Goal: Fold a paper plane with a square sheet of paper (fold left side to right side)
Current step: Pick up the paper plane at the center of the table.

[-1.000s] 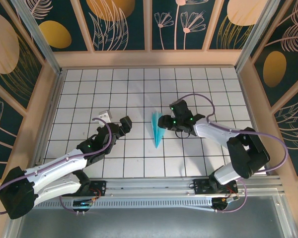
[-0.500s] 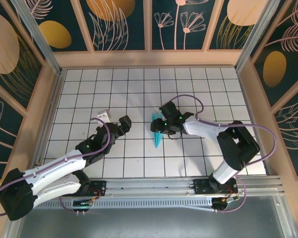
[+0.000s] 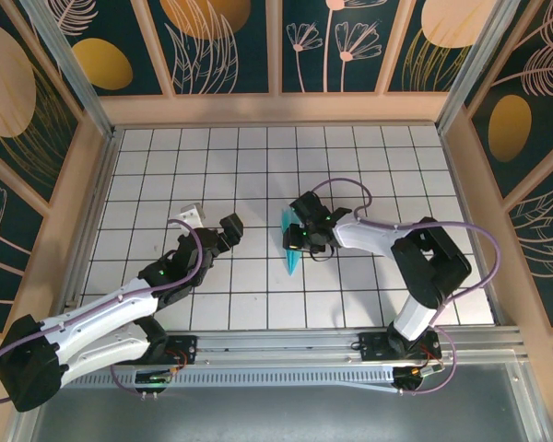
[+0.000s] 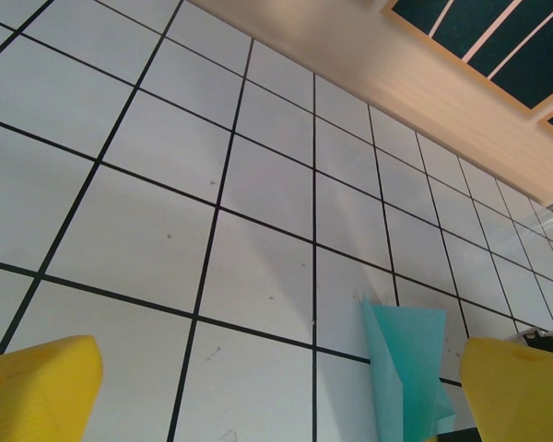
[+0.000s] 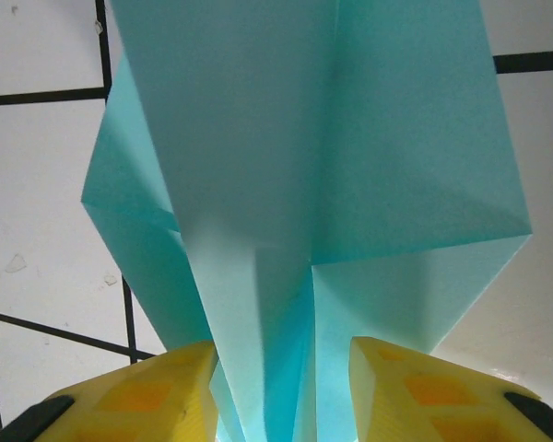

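My right gripper (image 3: pixel 296 238) straddles the plane (image 3: pixel 293 261), which lies mid-table (image 3: pixel 166 166), nose pointing near. The fingers (image 5: pixel 157 396) flank its centre fold; I cannot tell whether they pinch it. My left gripper (image 3: pixel 229 228) gapes wide, left of the plane.

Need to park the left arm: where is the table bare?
Bare: tile rows below the back wall, and the near row midway along the front rail. Crowded mid-table: right tool straddles the paper plane, left tool nearby.
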Robot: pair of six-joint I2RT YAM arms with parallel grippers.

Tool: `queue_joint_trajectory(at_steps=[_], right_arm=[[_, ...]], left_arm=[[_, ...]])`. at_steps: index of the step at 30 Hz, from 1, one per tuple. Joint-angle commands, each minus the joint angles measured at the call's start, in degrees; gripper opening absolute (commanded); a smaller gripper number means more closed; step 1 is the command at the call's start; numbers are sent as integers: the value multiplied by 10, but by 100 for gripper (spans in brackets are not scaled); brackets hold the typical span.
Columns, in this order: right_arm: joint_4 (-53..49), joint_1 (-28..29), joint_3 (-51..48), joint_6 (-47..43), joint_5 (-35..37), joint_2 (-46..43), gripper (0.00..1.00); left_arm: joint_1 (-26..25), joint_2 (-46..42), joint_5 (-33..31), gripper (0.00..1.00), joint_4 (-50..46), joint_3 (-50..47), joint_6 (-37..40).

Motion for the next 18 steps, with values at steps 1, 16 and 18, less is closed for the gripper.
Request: queue_joint_trajectory(at_steps=[1, 16, 18], right_arm=[[-22, 7, 20, 2, 25, 13, 37], [-36, 25, 41, 13, 55, 51, 19], [-37, 29, 43, 14, 59, 55, 17]], left_arm=[[5, -7, 2, 99, 5, 2, 9], [7, -9, 3, 99, 6, 0, 8], [7, -10, 4, 99, 6, -1, 9]])
